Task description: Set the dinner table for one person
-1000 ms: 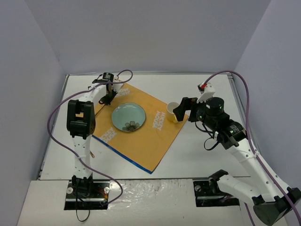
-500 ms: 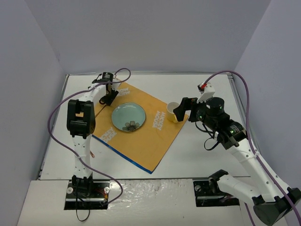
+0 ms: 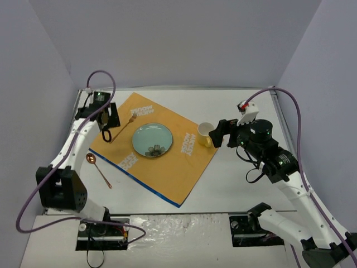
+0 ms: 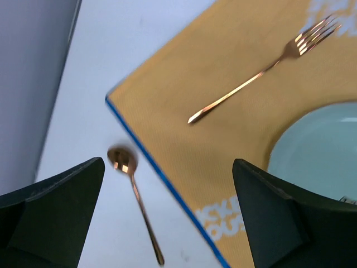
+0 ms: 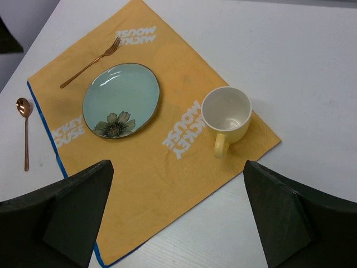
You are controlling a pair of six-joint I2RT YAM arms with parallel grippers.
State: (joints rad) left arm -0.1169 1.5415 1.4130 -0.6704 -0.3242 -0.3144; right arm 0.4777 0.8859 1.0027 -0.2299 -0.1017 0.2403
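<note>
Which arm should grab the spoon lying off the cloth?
Left. The left gripper hangs open near the spoon, left of the cloth; the right gripper is beyond the cloth by the mug.

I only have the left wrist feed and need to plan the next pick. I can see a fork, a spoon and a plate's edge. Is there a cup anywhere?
Observer: Yes, a yellow mug stands upright on the right corner of the orange cloth.
Operator: Is the other arm holding it?
Observer: No. The right gripper is open with nothing between its jaws, and the mug sits clear of its fingers.
Operator: Anything on the plate?
Observer: The plate shows only a painted flower near its edge, with nothing lying on it.
</note>
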